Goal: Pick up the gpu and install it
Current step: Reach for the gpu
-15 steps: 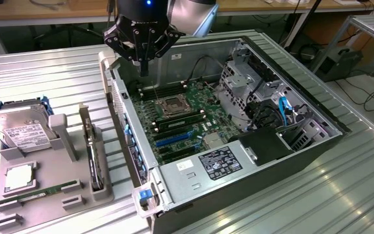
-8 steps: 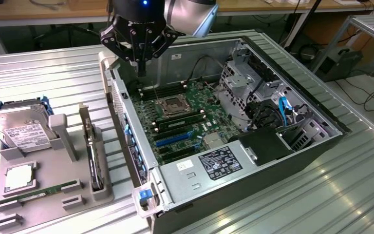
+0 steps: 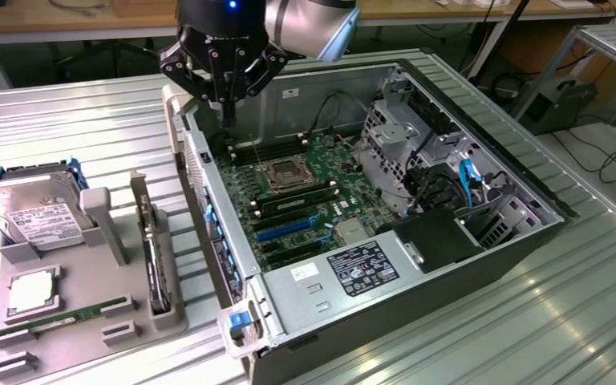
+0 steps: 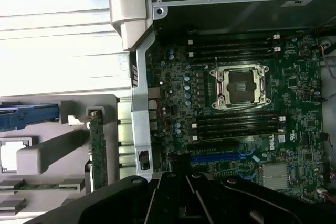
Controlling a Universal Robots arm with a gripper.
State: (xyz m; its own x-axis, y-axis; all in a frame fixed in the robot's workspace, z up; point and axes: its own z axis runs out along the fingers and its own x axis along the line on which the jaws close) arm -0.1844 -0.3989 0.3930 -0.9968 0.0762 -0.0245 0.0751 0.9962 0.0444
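Observation:
The gpu (image 3: 155,261) is a thin dark card standing on edge in a slot of the grey holder tray (image 3: 94,277) at the exterior view's left, its silvery bracket strip (image 3: 137,192) at the far end. The wrist view shows the gpu (image 4: 97,150) edge-on beside the case wall. My gripper (image 3: 225,128) hangs shut and empty over the far corner of the open computer case (image 3: 222,241), above the motherboard (image 3: 308,204) and well apart from the gpu. Blue expansion slots (image 3: 286,228) (image 4: 220,157) lie on the board.
The holder tray also carries a silver hard drive (image 3: 35,212), a processor chip (image 3: 32,290) and a green memory stick (image 3: 64,317). Inside the case are an empty processor socket (image 4: 239,85), a drive cage (image 3: 404,136) and a power supply (image 3: 367,265). Everything sits on a ribbed metal table (image 3: 544,321).

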